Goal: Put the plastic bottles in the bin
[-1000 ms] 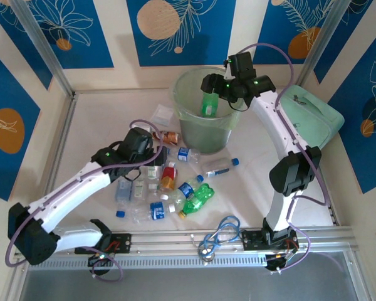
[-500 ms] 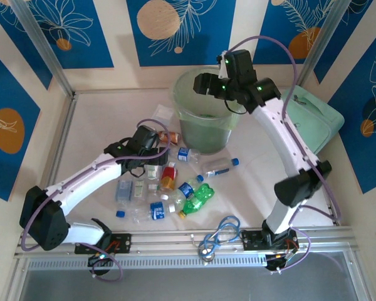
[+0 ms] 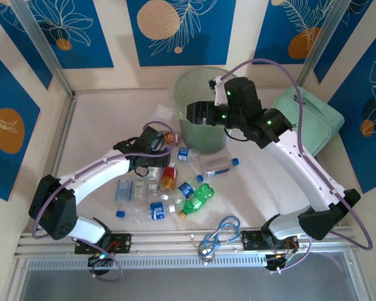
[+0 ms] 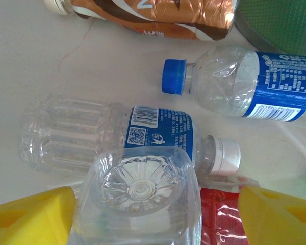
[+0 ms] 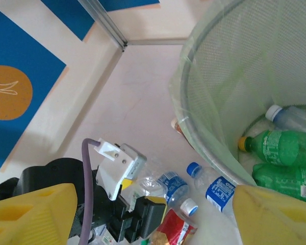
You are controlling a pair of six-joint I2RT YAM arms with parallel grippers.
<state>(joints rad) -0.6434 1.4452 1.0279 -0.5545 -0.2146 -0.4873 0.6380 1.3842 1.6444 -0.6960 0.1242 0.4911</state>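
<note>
Between the parted fingers [image 4: 35, 217] of the left gripper [image 4: 155, 199] sits a clear bottle [image 4: 137, 186], unclamped.

Glossy clear plastic bottles [image 4: 66, 135], translucent fine-meshed plastic bin [image 5: 219, 76], matt pale table [image 4: 92, 66]

Most plastic bottles [image 3: 197, 199] lie on the table [image 3: 94, 138] just before the bin [image 3: 202, 138], a few more inside it.

Mint-green zippered soft case [image 3: 313, 119] sits on the white tabletop [image 3: 100, 138]. Coiled blue cable [image 3: 220, 233] is well left of that case and nearer; flat clear plastic bag [image 3: 163, 114] is way further left.
</note>
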